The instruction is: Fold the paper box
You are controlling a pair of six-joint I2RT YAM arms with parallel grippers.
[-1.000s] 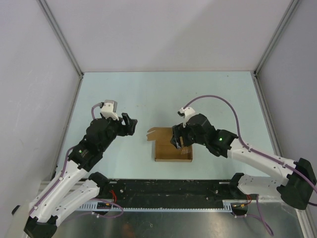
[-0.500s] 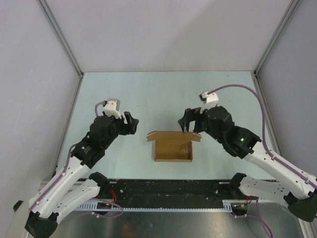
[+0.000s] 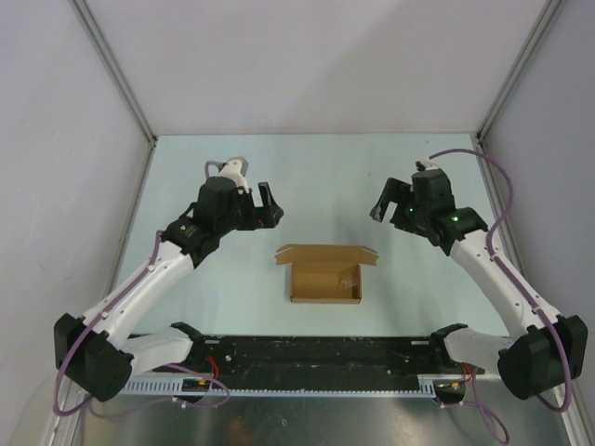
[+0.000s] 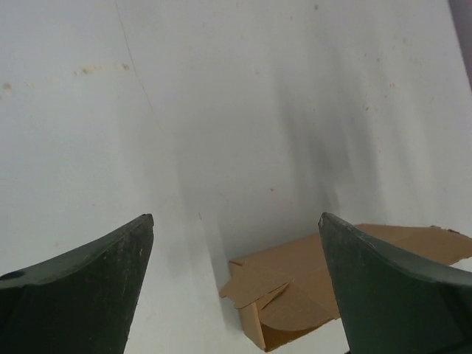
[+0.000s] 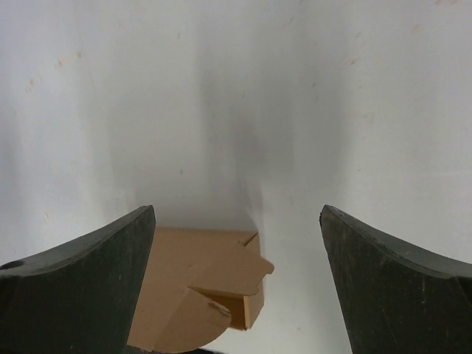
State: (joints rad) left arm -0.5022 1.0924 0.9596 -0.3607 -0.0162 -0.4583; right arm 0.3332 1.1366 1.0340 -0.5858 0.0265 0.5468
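The paper box (image 3: 325, 273) is a small brown cardboard box lying on the pale table near the front middle, its lid flap spread open along the far side. It also shows in the left wrist view (image 4: 324, 284) and in the right wrist view (image 5: 203, 291), low in each frame. My left gripper (image 3: 271, 206) is open and empty, raised to the box's far left. My right gripper (image 3: 382, 203) is open and empty, raised to the box's far right. Neither touches the box.
Grey walls with metal corner posts (image 3: 116, 70) enclose the table on the left, back and right. The black rail (image 3: 316, 353) with the arm bases runs along the near edge, just in front of the box.
My right gripper has moved away from over the box and risen back to the far right. My left gripper has moved farther away and a little right. The lid flap now lies spread open.
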